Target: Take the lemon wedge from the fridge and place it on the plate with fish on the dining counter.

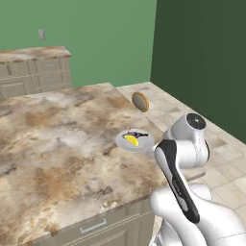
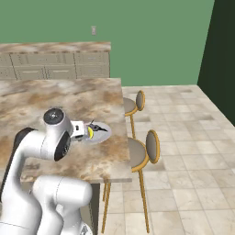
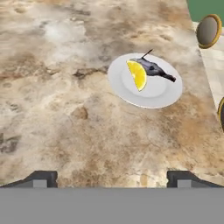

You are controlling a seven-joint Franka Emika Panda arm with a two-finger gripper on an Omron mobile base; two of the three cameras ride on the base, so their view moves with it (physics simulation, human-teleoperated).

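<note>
The lemon wedge [image 3: 138, 75] lies on the pale plate [image 3: 164, 92], touching the dark slender fish [image 3: 154, 69] beside it. The plate stands near the right edge of the marble dining counter [image 3: 65, 109]. My gripper [image 3: 113, 179] is open, its two tips spread wide with nothing between them, held back from the plate above bare counter. From the base, the lemon wedge [image 1: 131, 140] and fish [image 1: 136, 133] sit on the plate [image 1: 145, 142] just beyond my arm; the right side shows the plate [image 2: 102, 135] with the lemon wedge [image 2: 90, 132]. The fridge is out of view.
Two bar stools [image 2: 137, 103] [image 2: 148, 148] stand along the counter's right side over tiled floor; one stool back [image 3: 208, 30] shows past the counter edge. Beige cabinets with a marble top [image 1: 33, 72] line the green back wall.
</note>
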